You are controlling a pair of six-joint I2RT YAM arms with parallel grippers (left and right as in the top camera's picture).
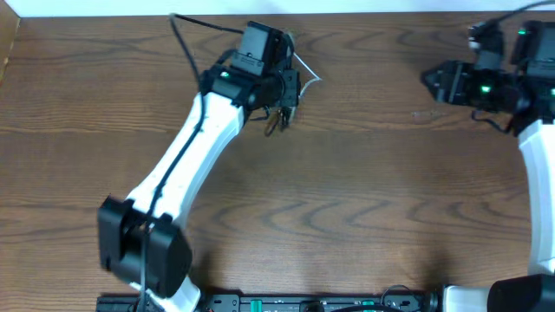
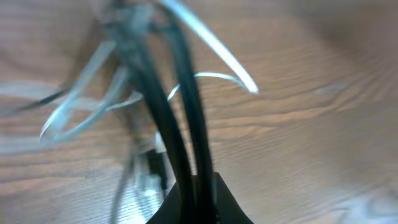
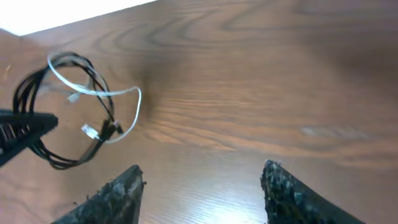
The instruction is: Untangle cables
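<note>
Above the counter's far edge the left hand is pinched closed on the cables; the right hand gapes wide, empty, well apart; the coil looks light, limp and springy; best taken by the white cord near its plug.

A brown desk with wavy dark grain is filling every view. A white strip is showing beyond its far edge (wall or floor, hard to say). A black rail is running along the near edge. Soft light is leaving a pale sheen on the wood.
</note>
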